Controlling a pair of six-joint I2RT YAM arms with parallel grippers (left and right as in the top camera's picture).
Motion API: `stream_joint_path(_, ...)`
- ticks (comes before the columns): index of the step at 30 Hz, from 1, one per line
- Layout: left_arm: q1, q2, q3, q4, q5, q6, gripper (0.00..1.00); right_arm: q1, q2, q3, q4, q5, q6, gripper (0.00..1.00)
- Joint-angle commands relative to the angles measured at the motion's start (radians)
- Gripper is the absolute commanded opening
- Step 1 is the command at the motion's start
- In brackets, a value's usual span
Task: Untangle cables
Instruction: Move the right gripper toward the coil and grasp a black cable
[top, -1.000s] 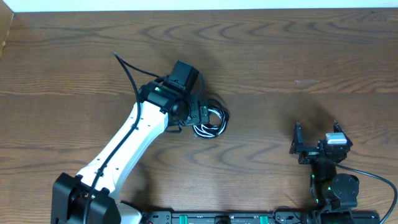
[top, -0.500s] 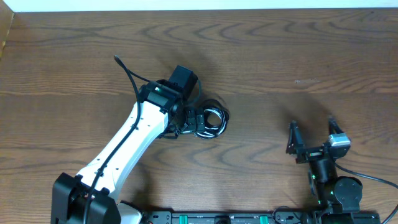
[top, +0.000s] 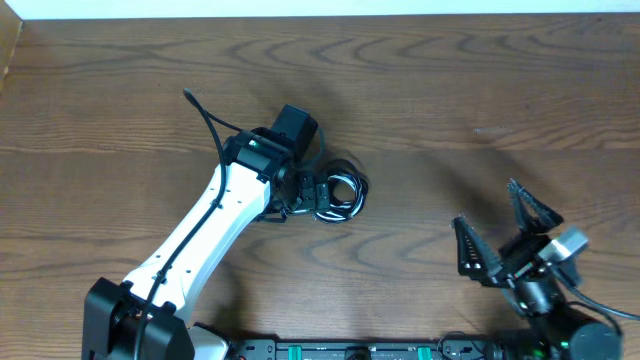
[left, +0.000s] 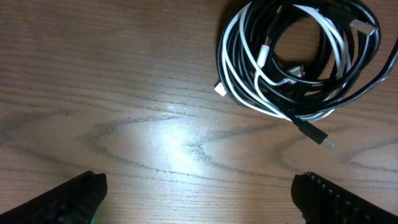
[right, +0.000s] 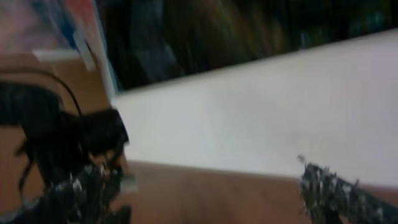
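Black and white cables (left: 242, 81) lie coiled together — on wooden table (left: 124, 81)

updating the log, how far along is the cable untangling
Done: nothing visible; the cables lie in one coil, black and white loops interlaced. In hand: the left gripper hangs open just short of the coil, holding nothing; the right gripper is open, far off to the side. Left: pulling every cable apart.
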Motion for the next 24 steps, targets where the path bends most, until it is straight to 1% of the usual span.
stream_joint_path(1,0.001,-0.007,0.012,-0.003,-0.006,-0.01,1.0,-0.005,0.1,0.221,-0.21,0.011,-0.178,0.99)
stream_joint_path(4,0.001,-0.007,0.012,0.002,-0.006,-0.044,1.0,-0.005,0.268,0.418,-0.481,0.019,-0.254,0.99)
stream_joint_path(7,0.001,-0.007,0.012,0.008,-0.006,-0.05,1.0,-0.005,0.442,0.572,-0.699,0.002,-0.256,0.99)
stream_joint_path(9,0.001,-0.007,0.012,0.008,-0.005,-0.05,1.0,-0.005,0.547,0.644,-0.797,-0.049,-0.256,0.99)
stream_joint_path(11,0.001,-0.007,0.012,0.008,-0.005,-0.051,0.99,-0.005,0.64,0.682,-0.818,-0.156,-0.245,0.99)
stream_joint_path(15,0.001,-0.007,0.012,0.008,-0.006,-0.05,0.99,-0.005,0.768,0.69,-0.817,-0.444,-0.156,0.99)
stream_joint_path(17,0.001,-0.007,0.013,0.02,-0.006,-0.05,0.99,-0.002,0.824,0.689,-0.809,-0.519,-0.126,0.99)
stream_joint_path(19,0.001,-0.003,0.012,0.038,-0.006,-0.064,0.99,0.007,0.879,0.689,-0.797,-0.523,-0.103,0.98)
stream_joint_path(21,0.002,0.004,0.012,0.039,-0.01,-0.103,0.99,0.03,0.941,0.689,-0.777,-0.523,-0.095,0.93)
stream_joint_path(23,0.005,0.012,0.011,0.038,-0.01,-0.114,0.99,0.063,1.001,0.689,-0.753,-0.515,-0.072,0.87)
stream_joint_path(24,0.01,0.017,0.011,0.037,-0.01,-0.114,0.99,0.089,1.037,0.689,-0.74,-0.491,-0.053,0.78)
